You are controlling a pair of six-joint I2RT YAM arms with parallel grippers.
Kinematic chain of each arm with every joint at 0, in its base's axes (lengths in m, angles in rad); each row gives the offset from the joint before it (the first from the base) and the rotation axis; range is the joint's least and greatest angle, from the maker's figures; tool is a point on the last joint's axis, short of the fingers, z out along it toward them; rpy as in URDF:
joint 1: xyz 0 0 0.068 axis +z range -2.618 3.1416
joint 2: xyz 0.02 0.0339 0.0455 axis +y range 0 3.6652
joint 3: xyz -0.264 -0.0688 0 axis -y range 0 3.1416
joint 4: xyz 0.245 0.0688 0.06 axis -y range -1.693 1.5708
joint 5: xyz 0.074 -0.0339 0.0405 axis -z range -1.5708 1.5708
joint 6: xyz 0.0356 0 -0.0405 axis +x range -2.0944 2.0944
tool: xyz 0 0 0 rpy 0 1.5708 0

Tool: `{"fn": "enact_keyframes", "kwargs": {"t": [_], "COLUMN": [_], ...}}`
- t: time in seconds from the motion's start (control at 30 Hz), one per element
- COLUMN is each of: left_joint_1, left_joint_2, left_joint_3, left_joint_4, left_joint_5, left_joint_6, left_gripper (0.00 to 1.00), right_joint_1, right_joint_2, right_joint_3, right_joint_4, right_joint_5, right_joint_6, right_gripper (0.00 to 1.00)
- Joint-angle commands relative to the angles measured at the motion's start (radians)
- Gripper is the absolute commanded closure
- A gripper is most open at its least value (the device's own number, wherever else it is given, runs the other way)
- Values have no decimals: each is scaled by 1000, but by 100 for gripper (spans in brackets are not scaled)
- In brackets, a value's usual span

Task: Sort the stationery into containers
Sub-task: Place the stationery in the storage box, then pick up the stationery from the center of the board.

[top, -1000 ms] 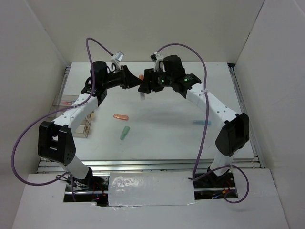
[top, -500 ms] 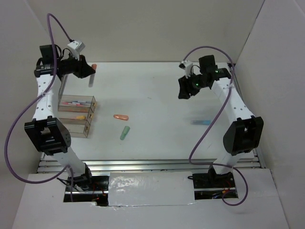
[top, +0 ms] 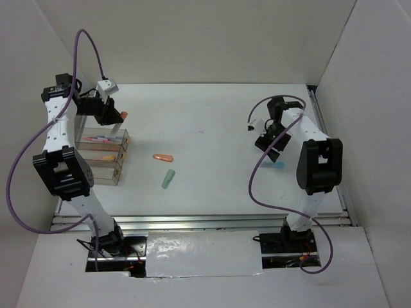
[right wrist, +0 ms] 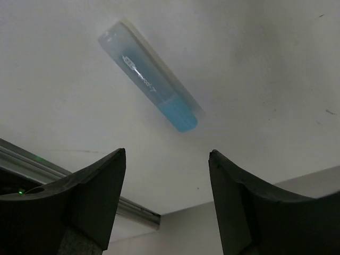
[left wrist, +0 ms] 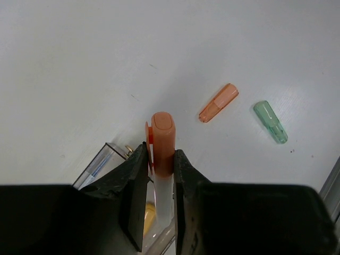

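Left tool around orange marker

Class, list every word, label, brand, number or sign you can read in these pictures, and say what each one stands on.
Blue marker: a short line of dark print along its clear barrel, too blurred to read.
Orange marker, loose orange cap, green cap: no print visible.
Nothing else in any view carries readable text.
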Motion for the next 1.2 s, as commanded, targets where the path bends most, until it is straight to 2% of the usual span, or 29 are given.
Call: {"fn": "enact_keyframes", "kwargs": {"t": [0.0,0.37,0.57,0.73,0.97,1.17], "left_joint_1": [1,61,95,122,147,153], "left_joint_2": [-10,15,29,64,50,21], "left_joint_3": [18,50,85,131,85,-11], "left_joint_4": [-73,-124,-110,-155,-162,-164], "left_joint_5": [44,29,16,-22,-131,-269], "left_joint_6": [122,182,170,244,457,731], "left_gripper": [100,100,100,100,100,100], "right_joint_1": [19,64,81,92,95,101], "right_joint_2": [10,95,113,130,161,162], "right_joint_3": [-34,-60,-90,-129,-129,-164], "right_joint_4": [20,83,120,138,155,176], "right_joint_5": [147,217,239,257,265,263], "right_joint_6": [-87,-145,-180,-208,-225,-242], "right_gripper": [28,25,27,34,52,57]}}
